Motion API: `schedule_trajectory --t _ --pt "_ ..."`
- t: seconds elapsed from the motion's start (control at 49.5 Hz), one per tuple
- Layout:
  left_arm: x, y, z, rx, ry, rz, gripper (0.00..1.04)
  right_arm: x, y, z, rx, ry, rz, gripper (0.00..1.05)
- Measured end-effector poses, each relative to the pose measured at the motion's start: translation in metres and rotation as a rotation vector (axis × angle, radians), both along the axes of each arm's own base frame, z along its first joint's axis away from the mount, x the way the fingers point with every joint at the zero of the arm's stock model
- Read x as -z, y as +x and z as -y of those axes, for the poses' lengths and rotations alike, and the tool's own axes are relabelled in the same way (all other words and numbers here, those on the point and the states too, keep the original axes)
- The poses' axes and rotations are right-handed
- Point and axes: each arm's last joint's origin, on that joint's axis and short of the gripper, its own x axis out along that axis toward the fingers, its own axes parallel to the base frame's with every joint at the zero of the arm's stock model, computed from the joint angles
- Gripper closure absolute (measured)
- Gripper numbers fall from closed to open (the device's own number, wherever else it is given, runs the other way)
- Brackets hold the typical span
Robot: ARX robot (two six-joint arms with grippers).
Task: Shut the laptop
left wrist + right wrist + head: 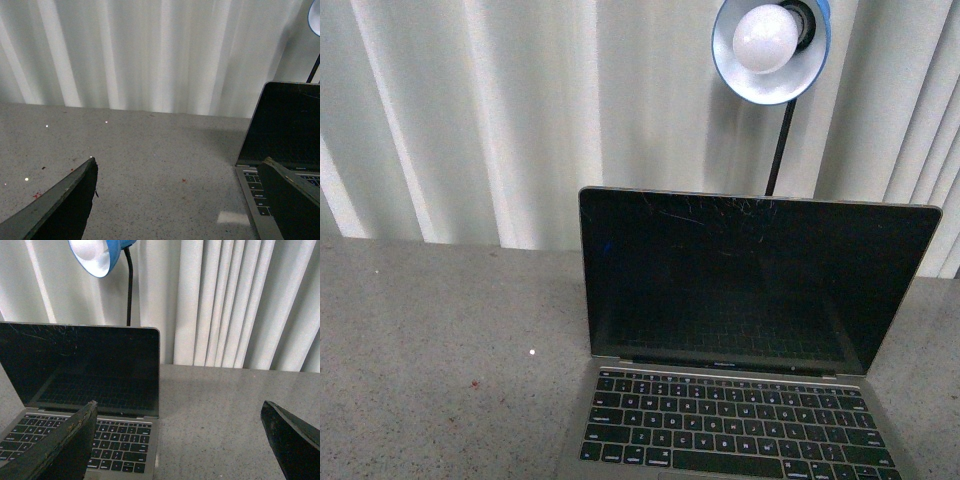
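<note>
The laptop stands open on the grey speckled table, its black scratched screen upright and its black keys facing me at the lower right of the front view. Neither gripper shows in the front view. My left gripper is open and empty, low over the table to the left of the laptop; one finger overlaps the keyboard's left edge in that view. My right gripper is open and empty, off the right edge of the laptop; one finger overlaps the keyboard in that view.
A blue desk lamp on a black stem rises behind the laptop's screen; it also shows in the right wrist view. White pleated curtains close off the back. Bare table lies left of the laptop.
</note>
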Motion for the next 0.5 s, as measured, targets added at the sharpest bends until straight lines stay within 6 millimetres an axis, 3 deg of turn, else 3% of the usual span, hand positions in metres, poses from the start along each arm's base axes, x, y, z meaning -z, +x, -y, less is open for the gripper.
schedule_trajectory --t 0.505 --pt "0.0000 0.0000 0.0000 0.000 0.000 0.000 0.07 0.0000 0.0000 0.0000 0.000 0.000 0.000 0.07"
